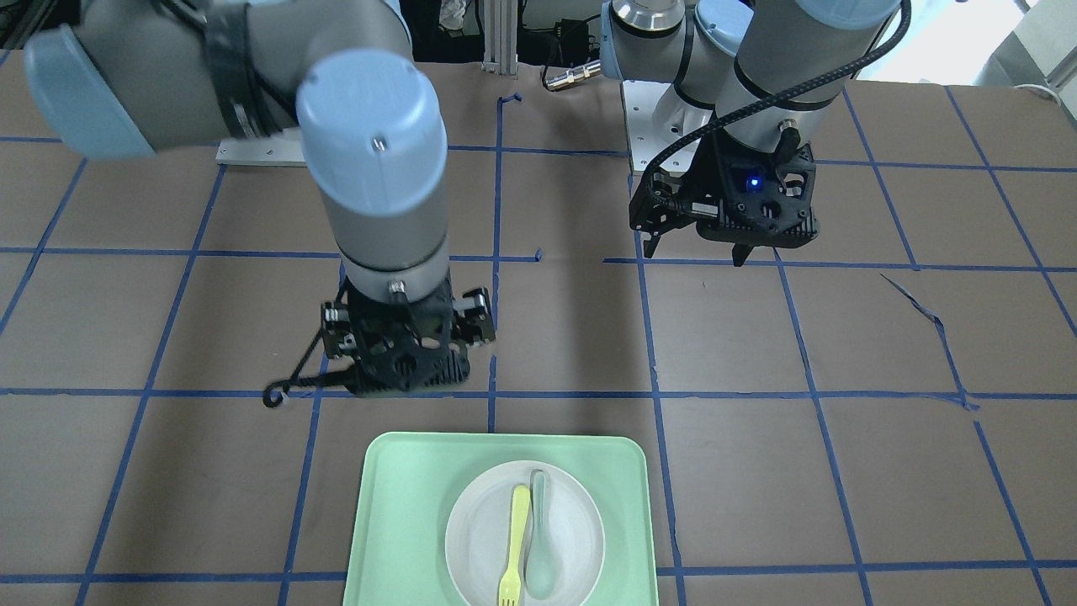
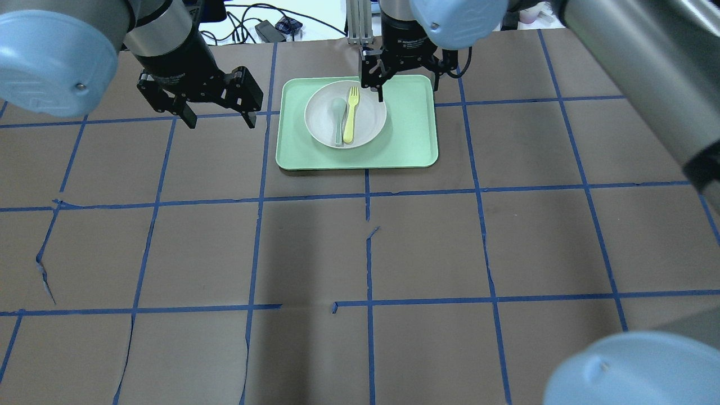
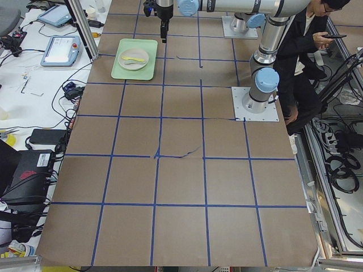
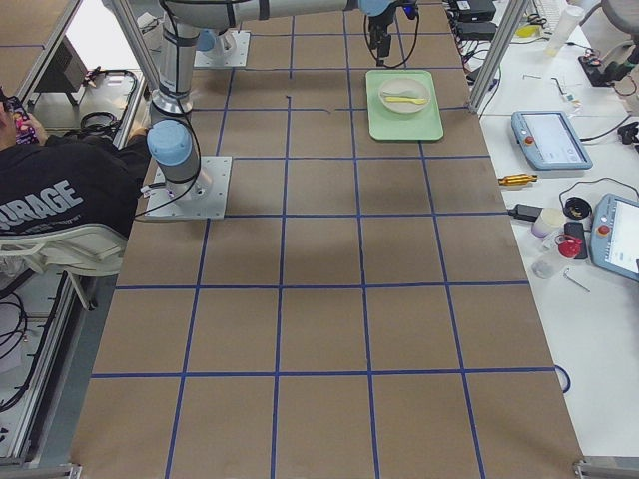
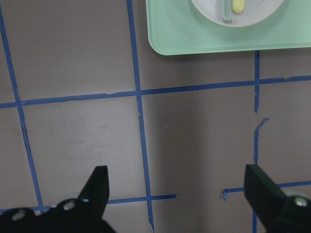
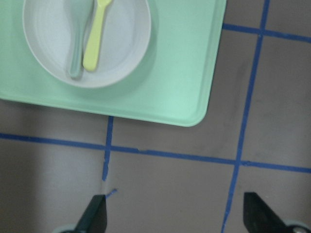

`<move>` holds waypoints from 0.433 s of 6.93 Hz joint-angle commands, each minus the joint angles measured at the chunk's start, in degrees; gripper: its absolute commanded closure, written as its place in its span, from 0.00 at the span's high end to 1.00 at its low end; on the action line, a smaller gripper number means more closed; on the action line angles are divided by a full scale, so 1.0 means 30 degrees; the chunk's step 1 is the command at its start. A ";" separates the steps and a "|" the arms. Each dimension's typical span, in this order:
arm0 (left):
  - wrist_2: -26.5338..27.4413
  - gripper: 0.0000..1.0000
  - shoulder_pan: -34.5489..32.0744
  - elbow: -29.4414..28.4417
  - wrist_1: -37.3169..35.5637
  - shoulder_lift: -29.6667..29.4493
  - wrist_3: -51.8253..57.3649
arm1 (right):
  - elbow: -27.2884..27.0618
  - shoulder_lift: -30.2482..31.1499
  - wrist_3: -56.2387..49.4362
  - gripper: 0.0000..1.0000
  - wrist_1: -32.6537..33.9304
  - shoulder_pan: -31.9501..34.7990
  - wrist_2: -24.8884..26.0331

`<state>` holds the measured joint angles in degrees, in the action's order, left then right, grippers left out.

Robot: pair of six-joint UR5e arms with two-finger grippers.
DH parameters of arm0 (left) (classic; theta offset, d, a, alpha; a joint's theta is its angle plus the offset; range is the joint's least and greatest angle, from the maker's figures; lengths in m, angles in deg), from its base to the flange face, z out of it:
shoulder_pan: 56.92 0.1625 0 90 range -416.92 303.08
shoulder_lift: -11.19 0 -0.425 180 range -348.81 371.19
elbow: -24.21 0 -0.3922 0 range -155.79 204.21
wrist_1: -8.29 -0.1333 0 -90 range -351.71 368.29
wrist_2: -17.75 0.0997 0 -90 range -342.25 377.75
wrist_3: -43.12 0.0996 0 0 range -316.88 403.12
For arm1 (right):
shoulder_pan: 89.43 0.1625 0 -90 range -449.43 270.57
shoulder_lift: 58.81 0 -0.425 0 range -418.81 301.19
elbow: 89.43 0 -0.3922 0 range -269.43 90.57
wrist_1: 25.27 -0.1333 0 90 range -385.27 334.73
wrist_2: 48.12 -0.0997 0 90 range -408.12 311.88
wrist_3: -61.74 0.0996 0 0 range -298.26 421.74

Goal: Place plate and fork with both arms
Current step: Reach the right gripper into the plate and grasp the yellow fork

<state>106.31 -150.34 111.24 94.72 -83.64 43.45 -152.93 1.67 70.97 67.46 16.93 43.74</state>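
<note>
The off-white plate [image 2: 320, 115] lies on the mint-green tray [image 2: 410, 135] at the table's far side. The yellow fork [image 2: 351, 112] lies in the plate, beside a grey-green spoon [image 2: 337, 115]. My right gripper [image 2: 409, 91] hangs open and empty above the table, just on the robot's side of the tray; its wrist view shows plate [image 6: 124, 43], fork [image 6: 95, 36] and tray [image 6: 184, 82]. My left gripper [image 2: 220, 124] is open and empty, off to the tray's side; its wrist view shows the tray's corner [image 5: 194, 34]. The front view shows left gripper [image 1: 695, 255], right gripper [image 1: 404, 379], plate [image 1: 480, 530] and fork [image 1: 515, 539].
The brown table top carries a blue tape grid [image 2: 368, 194] with a few torn strips. The arms' base plates [image 3: 255, 105] stand at the robot's edge. A person [image 3: 303, 51] sits beside the table. Cables and pendants [image 4: 544, 140] lie on side benches.
</note>
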 commanded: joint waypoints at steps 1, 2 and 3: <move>0.0067 1.00 -0.0001 0.0024 -0.0040 -0.0117 0.0009 | 0.2909 -0.4700 0.2478 1.00 0.2411 0.0260 -0.1290; 0.0096 1.00 -0.0001 0.0024 -0.0040 -0.0147 0.0009 | 0.2886 -0.5851 0.3129 0.96 0.4084 0.0319 -0.1207; 0.0096 1.00 -0.0001 0.0024 -0.0185 -0.0176 0.0009 | 0.2799 -0.6211 0.3600 0.75 0.4971 0.0319 -0.1177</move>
<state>106.57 -150.34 111.31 94.50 -84.06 43.47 -144.74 -14.14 79.53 78.11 17.80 40.30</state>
